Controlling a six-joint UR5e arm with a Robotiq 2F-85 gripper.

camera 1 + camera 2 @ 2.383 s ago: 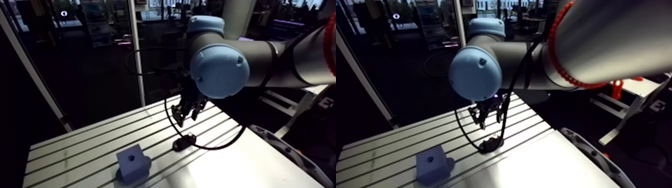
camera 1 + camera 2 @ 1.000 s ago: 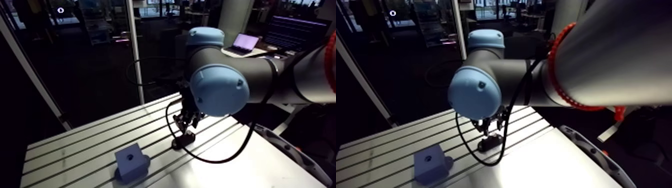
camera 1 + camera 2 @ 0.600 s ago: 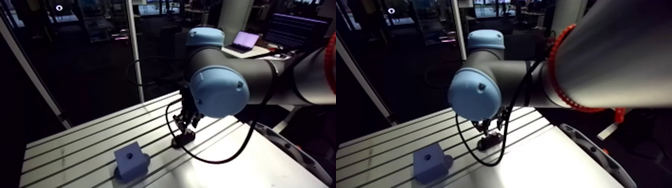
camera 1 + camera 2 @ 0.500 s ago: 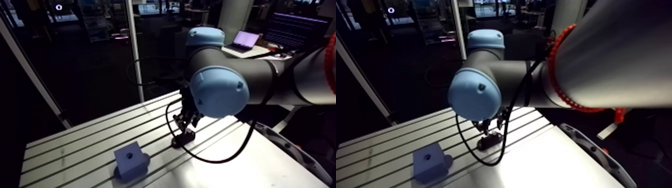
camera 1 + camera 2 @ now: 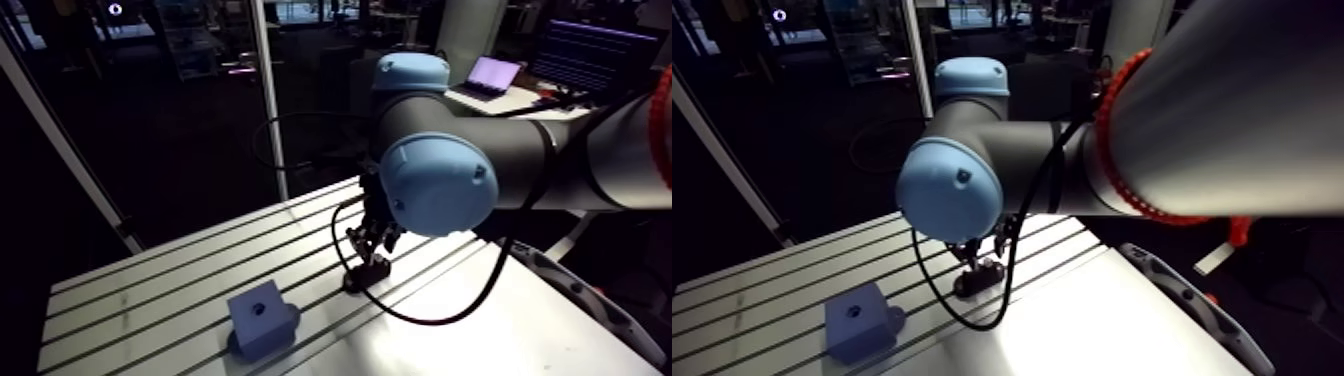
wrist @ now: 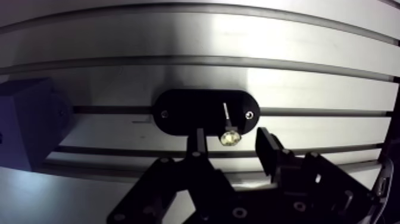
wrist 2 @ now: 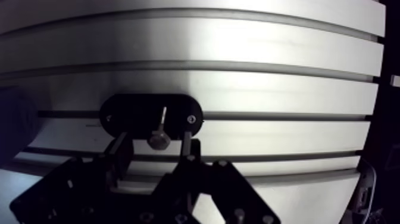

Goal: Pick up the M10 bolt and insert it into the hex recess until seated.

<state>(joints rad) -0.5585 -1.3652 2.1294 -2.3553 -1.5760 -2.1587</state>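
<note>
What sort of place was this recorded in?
Most likely a robotics lab test bench. It has a slotted aluminium table, a black oval holder sitting over one slot and holding a bolt, and a blue block with a hole in it.

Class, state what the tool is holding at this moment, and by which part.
Nothing yet. The tool is open, its fingers apart on either side of the head of the bolt, which sits in a black holder.
</note>
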